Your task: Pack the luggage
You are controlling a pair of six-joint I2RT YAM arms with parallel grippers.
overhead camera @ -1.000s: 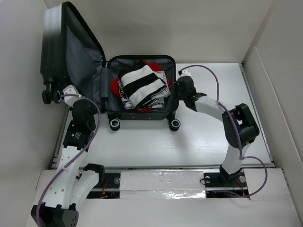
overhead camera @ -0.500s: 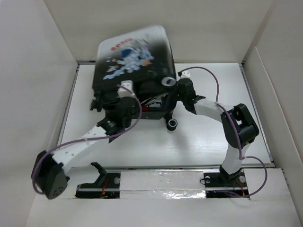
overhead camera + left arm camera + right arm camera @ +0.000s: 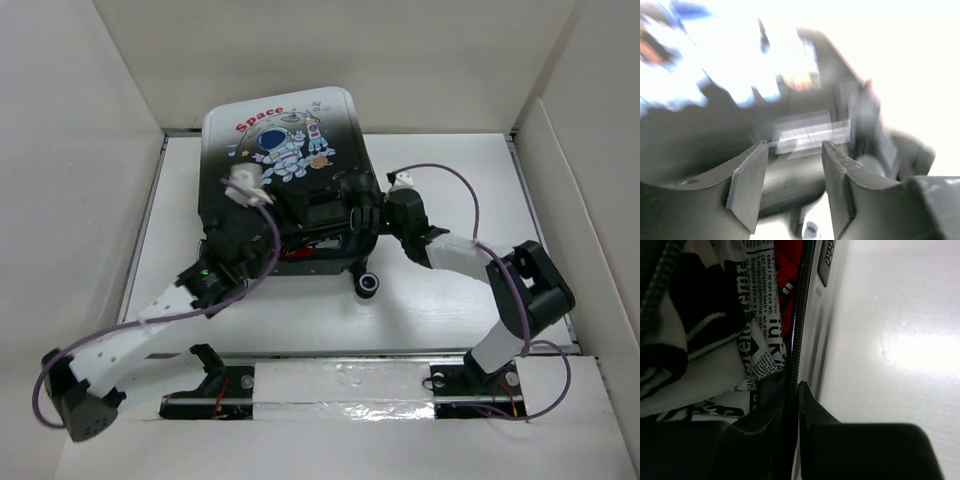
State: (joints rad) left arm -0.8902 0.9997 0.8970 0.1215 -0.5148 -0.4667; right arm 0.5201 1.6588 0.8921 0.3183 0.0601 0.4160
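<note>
- The luggage lies in the far left part of the table, with its long axis running from the far edge toward the near edge and one wheel on the near side
- Its printed lid lies over the base but tilted, not flat; a gap shows along the near edge, with something red in it
- The left gripper is above the near left part of the lid, so I judge this arm is better placed to press the lid down
- Its jaws stand moderately apart with nothing between them; whether they touch the shell I cannot tell, because the wrist view is blurred
- The right gripper is at the right side of the luggage; its fingers are closed narrowly on the zipper rim of the base
- Just inside this rim lie a striped garment and a newspaper-print cloth
</note>
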